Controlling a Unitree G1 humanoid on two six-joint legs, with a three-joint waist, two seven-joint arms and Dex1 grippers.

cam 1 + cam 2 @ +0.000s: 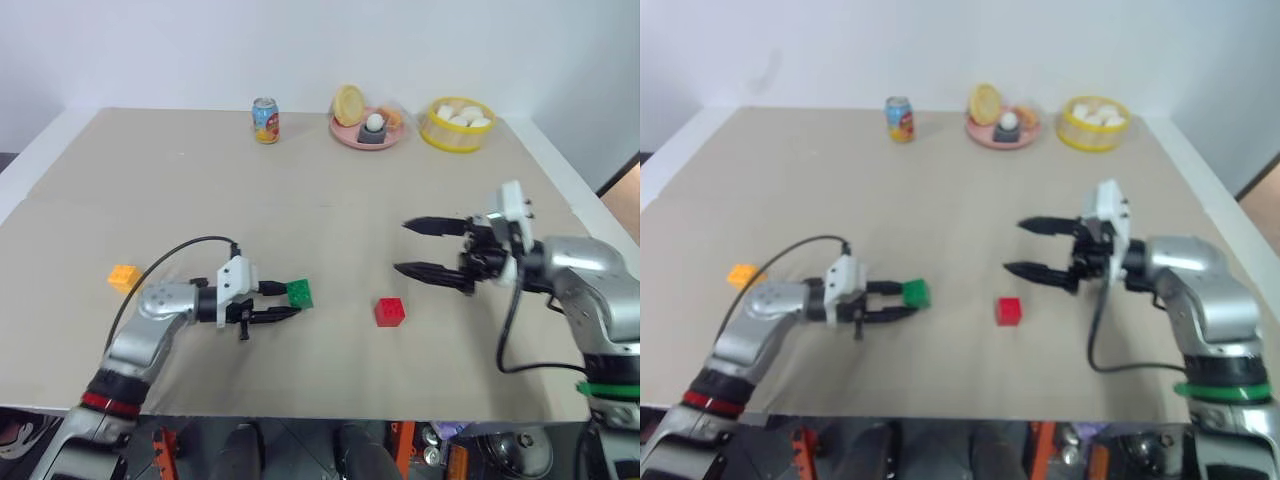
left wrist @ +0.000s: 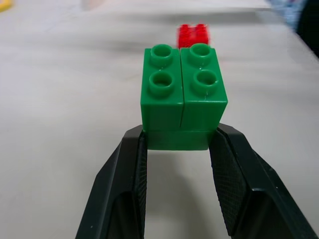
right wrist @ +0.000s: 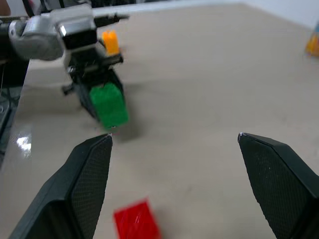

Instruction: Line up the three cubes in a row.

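Studs on green cube (image 2: 183, 94) show from left wrist; orange cube (image 1: 123, 277) from head.

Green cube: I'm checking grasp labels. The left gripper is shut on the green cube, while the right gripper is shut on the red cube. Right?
Half right. The left gripper is shut on the green cube, but the right gripper is open and holds nothing; the red cube lies on the table, as the left eye view shows.
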